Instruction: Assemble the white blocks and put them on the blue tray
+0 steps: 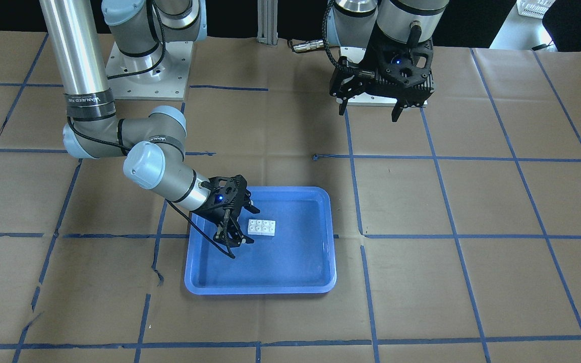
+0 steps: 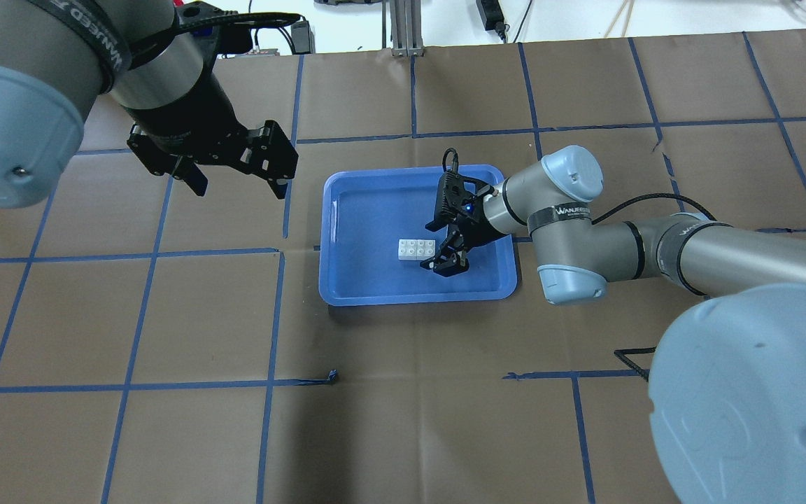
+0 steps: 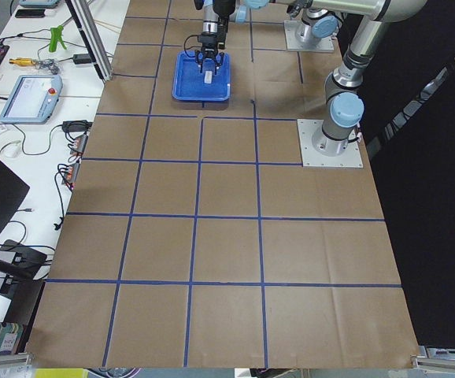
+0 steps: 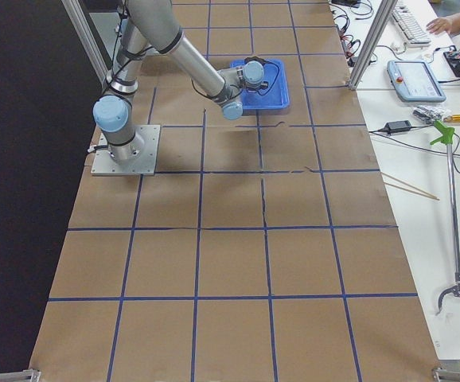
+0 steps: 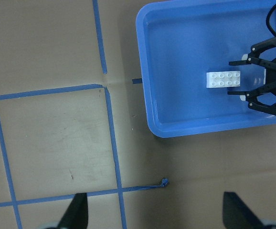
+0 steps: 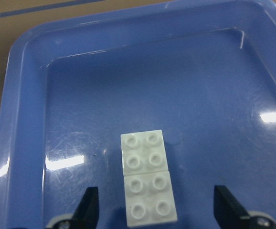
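The white blocks (image 1: 262, 227), two joined end to end, lie flat in the blue tray (image 1: 295, 262). They also show in the overhead view (image 2: 417, 249) and the right wrist view (image 6: 147, 176). My right gripper (image 1: 246, 225) is open inside the tray. Its fingers (image 6: 88, 205) stand wide on either side of the blocks' near end without touching them. The blocks (image 5: 223, 79) and the tray (image 5: 176, 71) also show in the left wrist view. My left gripper (image 2: 238, 187) is open and empty, held high over the table away from the tray (image 2: 354, 210).
The table is covered in brown paper with a blue tape grid. The arms' base plates (image 1: 149, 70) stand at the robot's side. A loose end of tape (image 2: 333, 376) lies near the tray. Benches with tools line the table's far side (image 3: 31, 87).
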{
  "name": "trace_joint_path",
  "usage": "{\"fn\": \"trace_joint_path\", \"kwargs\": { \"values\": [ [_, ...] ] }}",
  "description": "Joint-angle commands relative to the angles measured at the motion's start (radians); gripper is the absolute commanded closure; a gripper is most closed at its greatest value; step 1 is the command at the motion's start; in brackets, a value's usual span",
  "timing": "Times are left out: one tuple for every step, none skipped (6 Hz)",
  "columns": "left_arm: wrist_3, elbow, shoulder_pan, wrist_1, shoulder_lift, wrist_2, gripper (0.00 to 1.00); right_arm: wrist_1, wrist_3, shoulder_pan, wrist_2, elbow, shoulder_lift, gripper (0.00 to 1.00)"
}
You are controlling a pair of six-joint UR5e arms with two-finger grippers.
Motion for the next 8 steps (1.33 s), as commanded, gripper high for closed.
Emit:
{"fn": "trace_joint_path", "kwargs": {
  "values": [
    [0.000,0.000,0.000,0.000,0.000,0.000,0.01,0.078,0.056,-0.002,-0.013,-0.051,-0.041,0.00],
    [0.000,0.000,0.000,0.000,0.000,0.000,0.01,0.208,0.059,-0.006,-0.082,-0.096,-0.096,0.00],
    [0.000,0.000,0.000,0.000,0.000,0.000,0.01,0.393,0.080,-0.015,-0.144,-0.152,-0.172,0.00],
    [0.000,0.000,0.000,0.000,0.000,0.000,0.01,0.601,0.240,-0.029,-0.286,-0.212,-0.261,0.00],
    [0.000,0.000,0.000,0.000,0.000,0.000,0.01,0.651,0.451,-0.040,-0.369,-0.270,-0.292,0.00],
    [0.000,0.000,0.000,0.000,0.000,0.000,0.01,0.671,0.588,-0.066,-0.502,-0.321,-0.305,0.00],
    [0.000,0.000,0.000,0.000,0.002,0.000,0.01,0.715,0.736,-0.110,-0.587,-0.367,-0.349,0.00],
    [0.000,0.000,0.000,0.000,0.000,0.000,0.01,0.907,0.918,-0.162,-0.582,-0.397,-0.392,0.00]
  ]
}}
